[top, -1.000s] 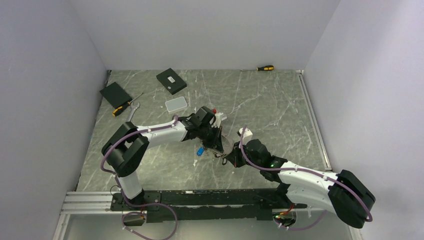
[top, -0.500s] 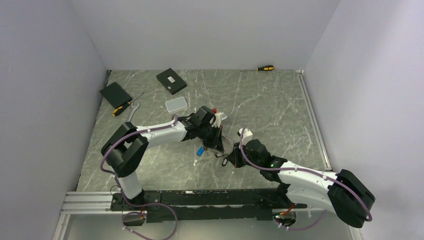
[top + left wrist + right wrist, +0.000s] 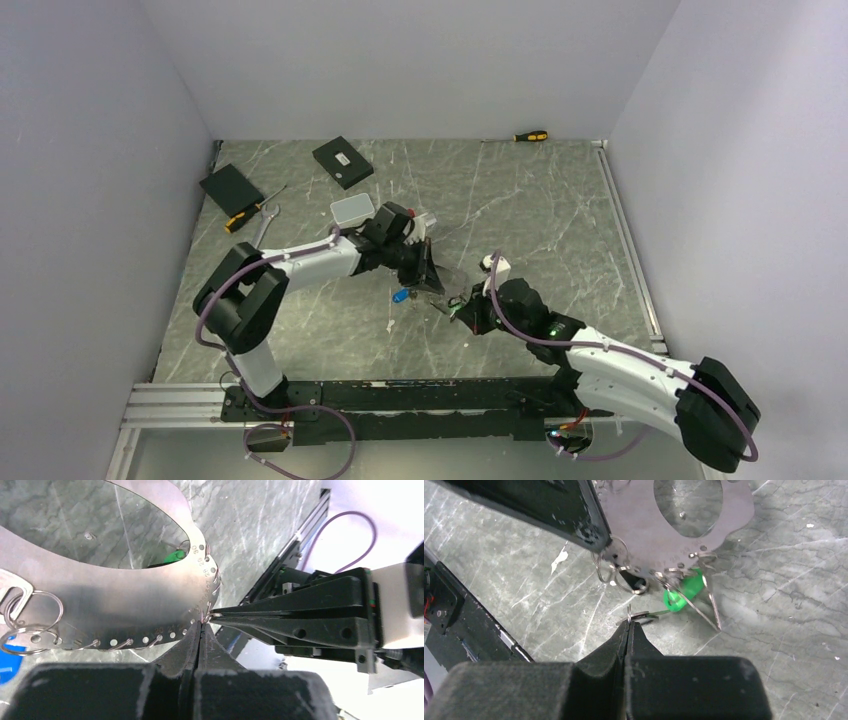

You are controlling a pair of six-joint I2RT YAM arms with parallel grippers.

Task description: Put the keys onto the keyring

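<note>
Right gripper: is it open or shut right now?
Shut. In the right wrist view the right gripper shows no gap at its tip, pinching a small metal ring near the keyring.

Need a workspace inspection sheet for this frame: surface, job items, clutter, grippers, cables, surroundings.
Surface: grey marbled table, no spills seen.
Job's things: keyring, a flat metal ring with holes along its rim, held up between the arms; a key, green tag and blue tag by its rim.
Clutter: black boxes, grey box, wrench, screwdrivers, all far side.
Grippers: left gripper shut on the keyring's rim; right gripper shut on a split ring.
Cables: purple cable along each arm, no snag seen.
Surroundings: plain walls; rail at near edge.
</note>
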